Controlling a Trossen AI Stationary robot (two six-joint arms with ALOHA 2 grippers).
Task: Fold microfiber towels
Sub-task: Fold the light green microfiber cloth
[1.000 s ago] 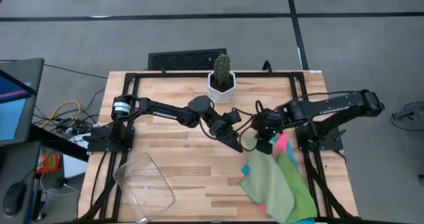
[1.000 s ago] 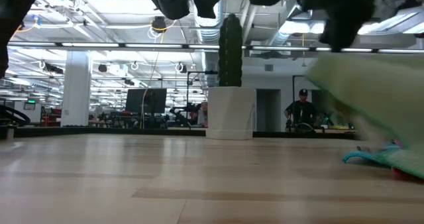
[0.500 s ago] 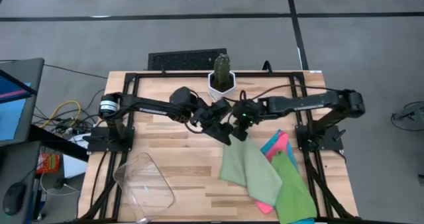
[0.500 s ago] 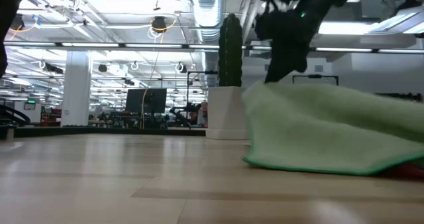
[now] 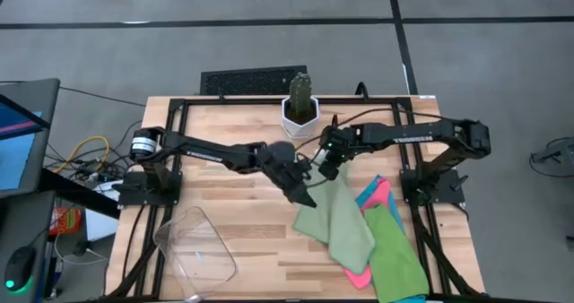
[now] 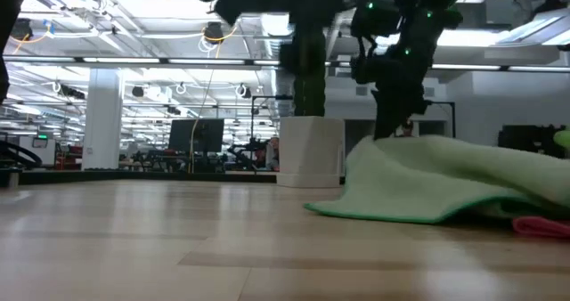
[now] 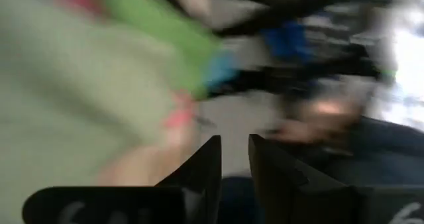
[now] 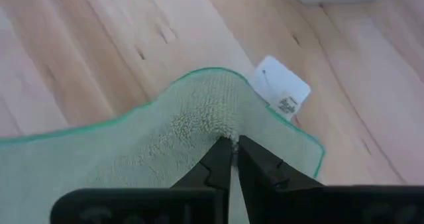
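Microfiber towels [image 5: 372, 240] lie in a loose heap on the right half of the wooden table [image 5: 233, 222], and the high view shows them together clearly: a light green towel [image 5: 336, 218] spread on top toward the table's middle, with a hot pink towel [image 5: 381, 193], a sky blue towel [image 5: 366, 198] and a brighter green towel [image 5: 395, 254] overlapping beneath and to its right. The right gripper [image 5: 330, 166] sits over the far corner of the light green towel. Its wrist view gives the detail the overhead hides: the two dark fingers [image 8: 218, 164] stand close together, pinching a ridge of green pile near a corner with a white tag [image 8: 281, 88]. The low view shows that corner raised off the wood under the gripper, the cloth sloping down to the table. The left gripper [image 5: 303, 194] is at the towel's left edge; its blurred wrist view shows the fingers [image 7: 199, 168] narrowly apart, and I cannot tell whether they hold cloth. A potted cactus [image 5: 300, 101] stands at the far edge, a clear plastic bin [image 5: 193, 249] at the near left.
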